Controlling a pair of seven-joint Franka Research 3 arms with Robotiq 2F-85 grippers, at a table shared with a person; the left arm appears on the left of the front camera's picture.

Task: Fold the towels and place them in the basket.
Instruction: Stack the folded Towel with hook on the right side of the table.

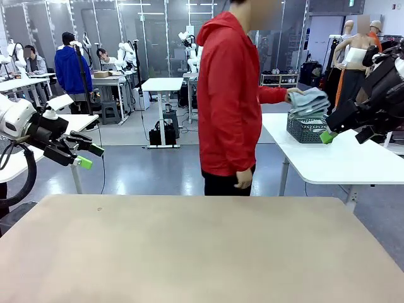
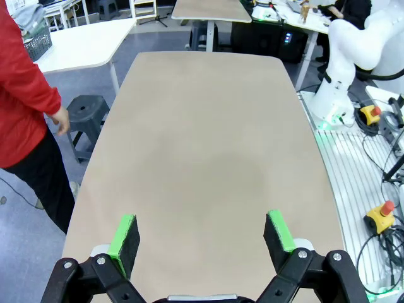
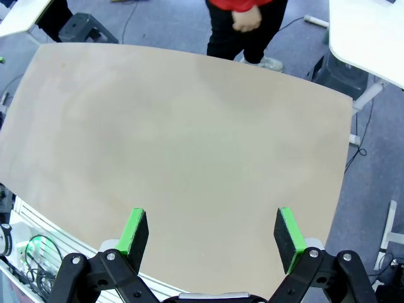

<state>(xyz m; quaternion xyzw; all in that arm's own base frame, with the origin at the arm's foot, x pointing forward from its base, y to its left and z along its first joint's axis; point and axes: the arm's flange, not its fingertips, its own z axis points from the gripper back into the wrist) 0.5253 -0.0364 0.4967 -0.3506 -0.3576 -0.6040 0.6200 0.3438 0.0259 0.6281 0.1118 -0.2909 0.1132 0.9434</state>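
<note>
- The left hand [image 1: 88, 156], black with green pads, hangs spread wide at the left of the front view, above the near left edge of the table and pinching nothing; its wrist view shows both pads well apart over bare tabletop.
- The right hand [image 3: 210, 235] is likewise spread wide and empty, raised at the far right.
- Between them lies the large beige rounded table [image 1: 202, 252], with nothing on it to fold.
- The towels [image 1: 309, 101], a small grey-blue bundle of terry cloth, are held in a person's hand just above the dark grey mesh basket [image 1: 305, 130] on a white side table [image 1: 341, 158] at the far right, well apart from both hands.
- A person in a red hooded jacket [image 1: 228, 101] stands at the far edge and has one hand [image 1: 294, 94] on the bundle.
- Judged from this, the step in hand is waiting for the cloths to arrive; both hands should stay high and wide, clear of the middle, so the person can lay things down unhindered.
- Count: two robot hands, one basket, one person at the table; how many towels are in the bundle I cannot tell.
</note>
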